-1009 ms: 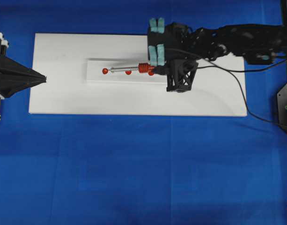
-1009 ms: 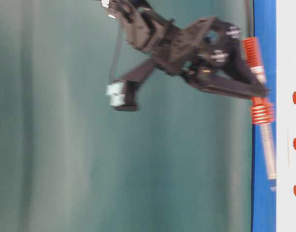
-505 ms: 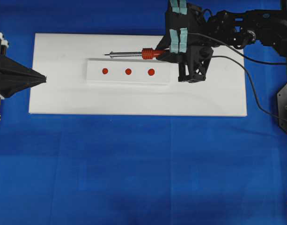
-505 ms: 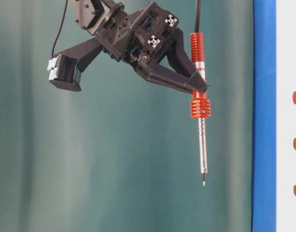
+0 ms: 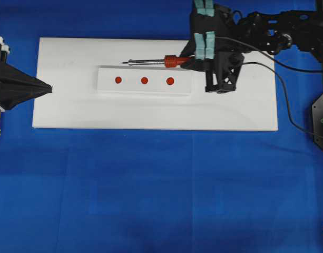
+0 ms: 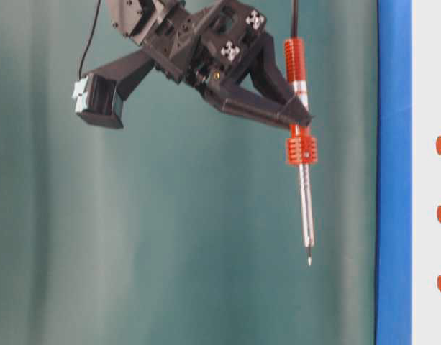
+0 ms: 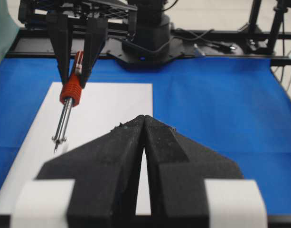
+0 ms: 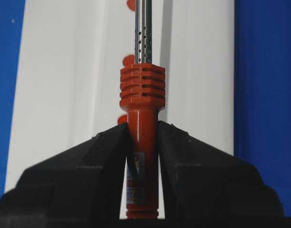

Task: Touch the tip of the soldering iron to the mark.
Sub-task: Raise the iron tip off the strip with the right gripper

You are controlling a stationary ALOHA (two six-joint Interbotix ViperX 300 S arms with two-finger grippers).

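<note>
My right gripper (image 5: 186, 60) is shut on the orange-red handle of the soldering iron (image 5: 173, 61), which lies roughly level with its silver shaft pointing left. In the table-level view the iron (image 6: 301, 151) hangs well clear of the board, and its tip (image 6: 309, 262) touches nothing. Three red marks (image 5: 118, 80) (image 5: 144, 80) (image 5: 170, 81) sit in a row on a raised white strip (image 5: 145, 88). From overhead the tip (image 5: 123, 62) lies beyond the strip's far edge, near the left mark. My left gripper (image 5: 49, 88) rests shut and empty at the board's left edge.
The strip lies on a white board (image 5: 71, 110) on a blue table cover (image 5: 150, 184). The iron's black cord (image 5: 277, 100) trails right across the board and off its right edge. A black frame part (image 5: 320, 118) stands at the table's right side.
A second ago the iron's tip lay at the left mark. My right gripper has since lifted the iron off the strip and carried it toward the far side, drifting slightly right.
</note>
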